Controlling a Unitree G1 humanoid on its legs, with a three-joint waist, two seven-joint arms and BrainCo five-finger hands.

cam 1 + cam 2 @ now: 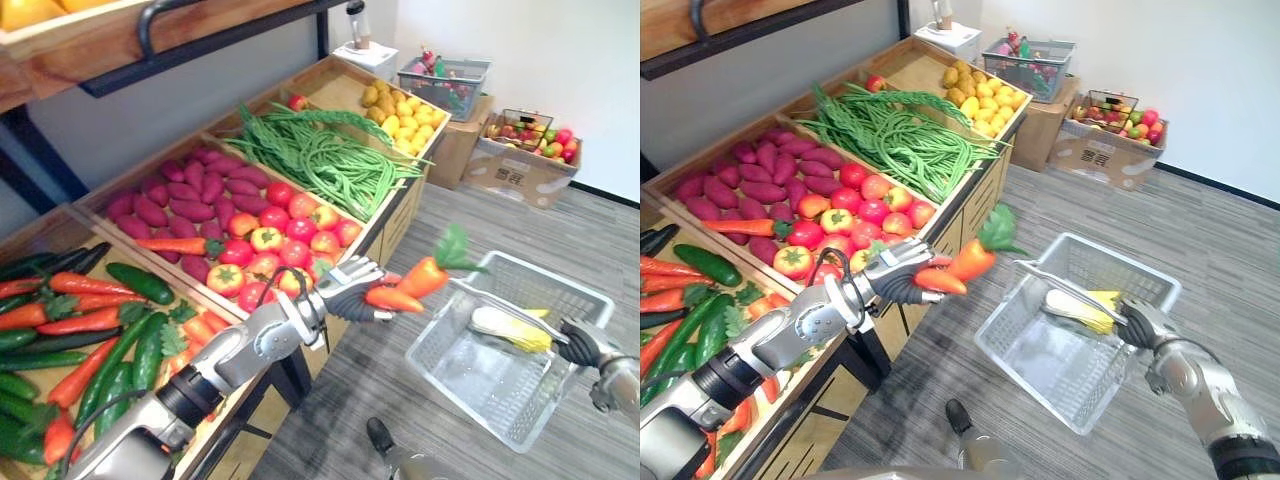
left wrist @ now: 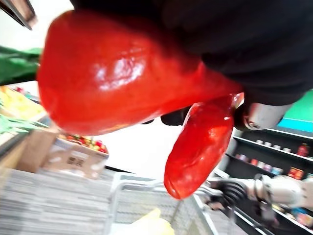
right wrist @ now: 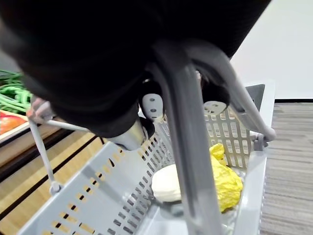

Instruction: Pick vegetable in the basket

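Orange-red and glossy, two tapered plastic carrots (image 1: 408, 287) sit in the left robot hand (image 1: 345, 290), whose fingers are curled tight round them. One carrot carries a frilly green top. They hang in the air just beyond the hand's fingertips, beside the near rim of the basket (image 1: 585, 293) and not inside it.

That basket is pale grey plastic, rectangular, with slotted walls. Its thin grey handle (image 3: 186, 147) is raised, and the right robot hand (image 1: 1145, 322) is closed round it. Below that hand a Chinese cabbage with a pale stalk and crinkled yellow leaves lies on the basket floor.

Behind the left robot hand's wrist runs a wooden tabletop (image 1: 395, 215) split into bins. Smooth dark cucumbers (image 1: 140, 283) lie nearest the forearm. Shiny round tomatoes (image 1: 290, 235) lie close behind the knuckles, with matt purple sweet potatoes (image 1: 190, 190) beyond them. Farther off come stringy green long beans (image 1: 330, 160), then knobbly yellow fruit (image 1: 405, 115).
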